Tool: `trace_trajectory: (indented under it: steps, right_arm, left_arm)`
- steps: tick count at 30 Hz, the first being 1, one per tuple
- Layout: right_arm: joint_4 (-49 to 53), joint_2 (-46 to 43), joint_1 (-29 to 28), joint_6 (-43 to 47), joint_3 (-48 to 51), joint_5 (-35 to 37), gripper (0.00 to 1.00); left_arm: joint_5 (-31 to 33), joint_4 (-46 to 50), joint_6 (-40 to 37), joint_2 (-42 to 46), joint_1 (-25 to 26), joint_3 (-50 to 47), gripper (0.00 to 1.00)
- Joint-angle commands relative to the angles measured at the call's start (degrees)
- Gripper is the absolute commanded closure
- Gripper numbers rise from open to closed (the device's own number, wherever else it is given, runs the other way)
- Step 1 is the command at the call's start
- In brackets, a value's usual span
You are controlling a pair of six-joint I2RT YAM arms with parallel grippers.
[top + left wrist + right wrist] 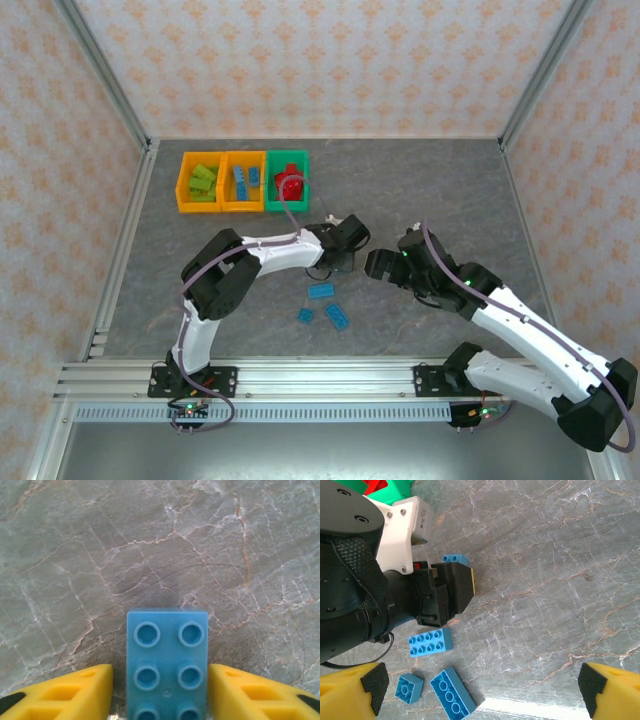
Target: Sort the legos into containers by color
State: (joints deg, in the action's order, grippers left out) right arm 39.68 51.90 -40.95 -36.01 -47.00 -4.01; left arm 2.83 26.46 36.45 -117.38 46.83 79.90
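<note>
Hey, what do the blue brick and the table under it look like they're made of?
Blue brick: moulded plastic, smooth, with a slight sheen on its round studs. Table: looks like grey veined stone, matte; it could be a printed surface.

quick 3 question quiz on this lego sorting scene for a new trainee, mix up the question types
1. True or false: the green bin holds red legos.
2. Apart from the blue brick between the fingers of the left gripper, how many blue bricks lie loose on the table? A two, B three, C six.
3. Fill in: the right gripper has its jaws ___.
Key: 1 true; 2 B; 3 open.
</note>
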Motion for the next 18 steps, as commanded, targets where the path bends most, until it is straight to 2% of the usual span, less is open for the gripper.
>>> trace_trajectory:
  steps: [1, 5, 11, 14, 18]
  right_arm:
    - [1.02, -0.46, -0.01, -0.54, 0.94, 0.62, 0.01]
    - [-1.25, -0.49, -0.01, 0.92, 1.37, -4.29, 0.01]
    - [-4.27, -0.35, -0.01, 0.88, 1.75, -7.49, 0.01]
    - [-4.34, -0.26, -0.01, 0.78, 1.82, -6.56, 0.01]
    - [-3.57, -0.40, -0.01, 1.00, 1.71, -6.23, 0.01]
  left_arm:
    - [0.37, -0.97, 0.25, -0.50, 0.12, 0.00, 0.60]
    - [1.69, -1.00, 0.13, 3.21, -0.03, -1.97, 0.73]
    - [2.84, 1.17, -1.80, 13.65, -2.76, -3.24, 0.75]
    - [2.54, 2.32, -3.50, 18.12, -6.65, -3.52, 0.75]
    - [4.31, 5.28, -8.89, 20.89, -14.89, -1.83, 0.75]
